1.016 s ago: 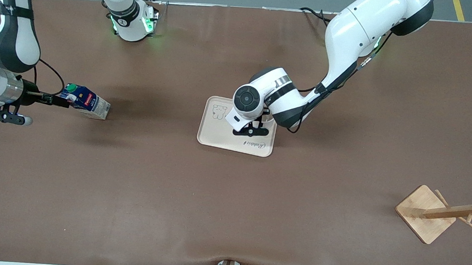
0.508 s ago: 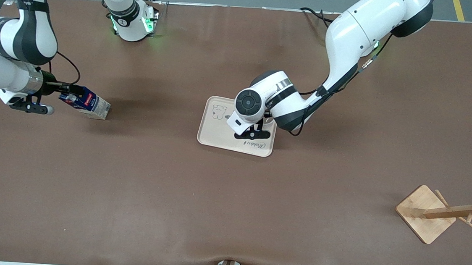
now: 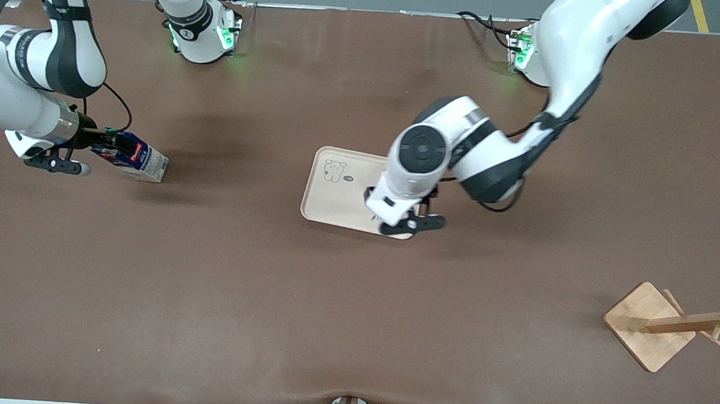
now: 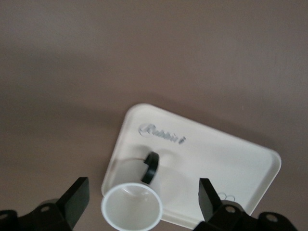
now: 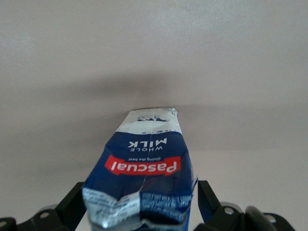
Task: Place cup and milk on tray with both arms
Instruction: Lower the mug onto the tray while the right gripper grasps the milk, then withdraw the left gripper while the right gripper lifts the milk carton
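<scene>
Front view: the left tool (image 3: pixel 411 222) has lifted and swung toward the camera edge of the tray (image 3: pixel 335 197) since a second ago, when it sat low over the tray's middle. The cup is hidden under the left arm here. The right tool (image 3: pixel 91 142) has closed in on the top of the milk (image 3: pixel 138 157), which has not shifted; it stands on the table (image 3: pixel 352 304) toward the right arm's end, well apart from the tray. A wooden rack (image 3: pixel 672 323) stands toward the left arm's end.

Left wrist view: the left tool's fingers (image 4: pixel 77 199) are spread wide with the cup (image 4: pixel 131 209) standing free between them on the tray, handle toward the "Rabbit" script. The cup looks delivered.

Right wrist view: the right tool's fingers (image 5: pixel 72 204) flank the carton, still parted, not yet pinching. The milk half remains.
</scene>
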